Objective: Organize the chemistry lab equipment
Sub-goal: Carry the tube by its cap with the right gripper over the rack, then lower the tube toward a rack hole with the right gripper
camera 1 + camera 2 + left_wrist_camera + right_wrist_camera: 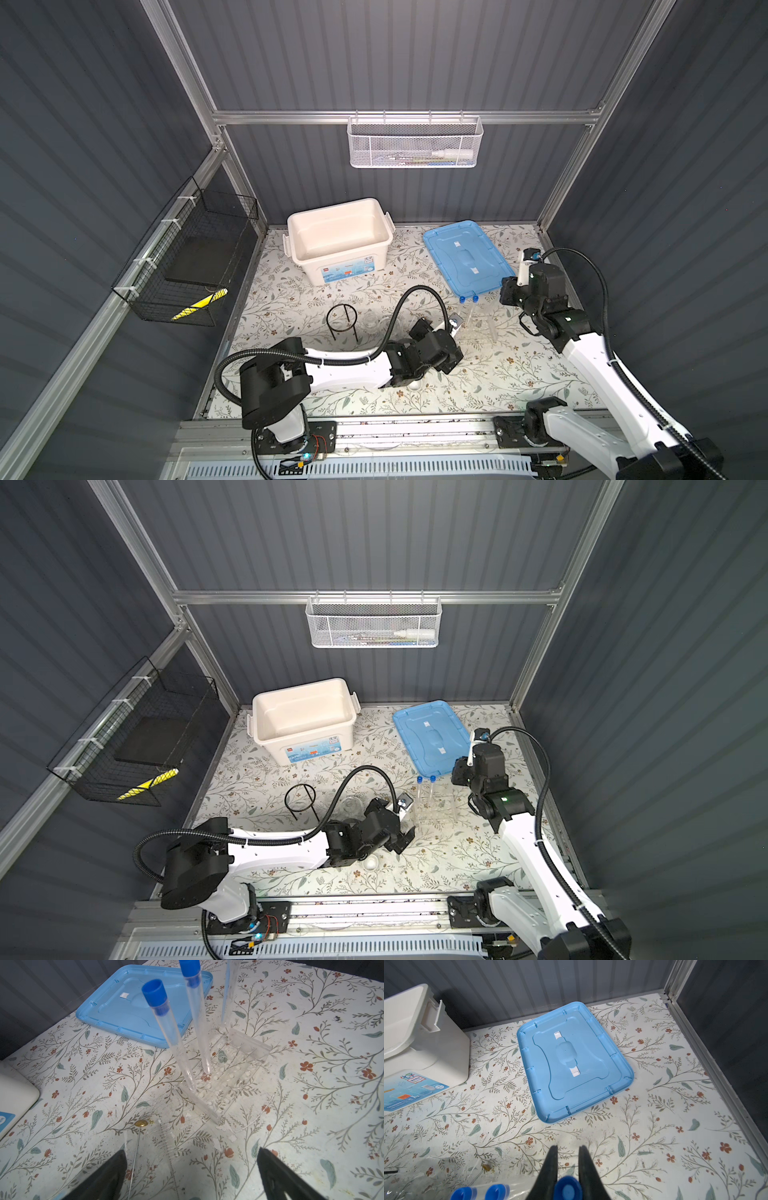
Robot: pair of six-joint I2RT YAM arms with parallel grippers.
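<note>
Counting 3 blue-capped tubes. 2 racked tubes are standing in 1 clear tube rack mid-desk, right of 1 black tripod. Right end effector is pinching the 3rd tube above the rack. Left end effector is hovering just left of the rack, fully spread, holding nothing.

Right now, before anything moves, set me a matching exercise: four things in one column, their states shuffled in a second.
Things:
1. blue lid
2. white box
3. left end effector
4. right end effector

States:
A. shut on a blue-capped test tube
B. upright, lidless
C. wide open, holding nothing
D. lying flat on the table

Pairs: 1-D, 2-B, 3-C, 4-A
</note>
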